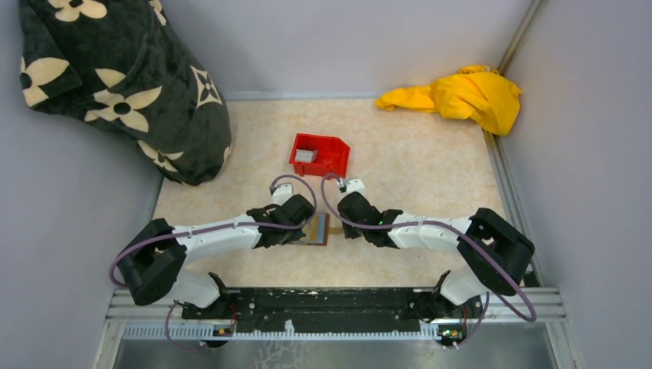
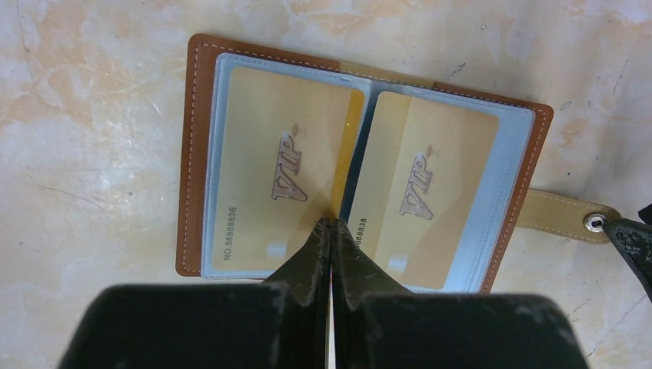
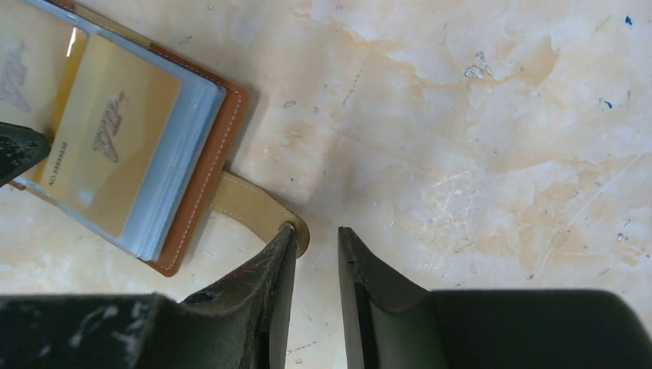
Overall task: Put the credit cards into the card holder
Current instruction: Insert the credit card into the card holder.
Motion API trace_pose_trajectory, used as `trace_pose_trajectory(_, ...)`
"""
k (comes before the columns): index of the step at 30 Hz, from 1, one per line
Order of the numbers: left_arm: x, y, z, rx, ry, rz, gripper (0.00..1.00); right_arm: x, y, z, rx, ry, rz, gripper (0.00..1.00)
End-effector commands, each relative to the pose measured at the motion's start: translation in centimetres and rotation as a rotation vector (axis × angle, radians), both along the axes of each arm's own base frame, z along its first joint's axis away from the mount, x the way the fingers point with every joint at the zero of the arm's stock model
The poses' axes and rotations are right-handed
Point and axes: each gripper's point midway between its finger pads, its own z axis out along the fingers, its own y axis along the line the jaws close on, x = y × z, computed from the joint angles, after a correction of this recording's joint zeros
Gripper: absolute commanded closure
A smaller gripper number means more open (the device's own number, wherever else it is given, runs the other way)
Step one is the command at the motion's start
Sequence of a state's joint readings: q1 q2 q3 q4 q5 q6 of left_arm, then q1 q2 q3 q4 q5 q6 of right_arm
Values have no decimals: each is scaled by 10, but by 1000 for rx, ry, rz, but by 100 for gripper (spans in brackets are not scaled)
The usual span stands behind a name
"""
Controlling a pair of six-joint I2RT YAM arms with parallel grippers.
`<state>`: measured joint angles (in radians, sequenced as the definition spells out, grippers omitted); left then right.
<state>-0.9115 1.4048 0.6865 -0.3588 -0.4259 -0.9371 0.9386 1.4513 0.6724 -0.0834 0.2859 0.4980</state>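
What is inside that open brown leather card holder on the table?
Two gold plastic cards marked VIP: the left card and the right card, each in a clear plastic sleeve. More sleeves lie stacked beneath; whatever they hold is covered.

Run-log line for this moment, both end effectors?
card holder: open | left end effector: shut at its middle | right end effector: open beside strap

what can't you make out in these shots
- Top view: arms cover most of the card holder.
- Top view: grey contents of red bin too small to identify.
- Left wrist: shut left hand covers the holder's lower fold; a pinch cannot be told.
- Right wrist: strap end partly hidden behind right hand.
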Motion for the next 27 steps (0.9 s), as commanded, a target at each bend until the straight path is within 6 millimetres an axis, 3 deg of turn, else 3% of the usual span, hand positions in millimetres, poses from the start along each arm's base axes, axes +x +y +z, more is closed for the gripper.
trace_pose_trajectory(1,1,2,-4,7,-2,-5,99,11,19,32,37,-84,10,72)
trace_pose_trajectory(27,10,-15,-1,-34,-14,-35,99,8,36,41,20,-103,43,71)
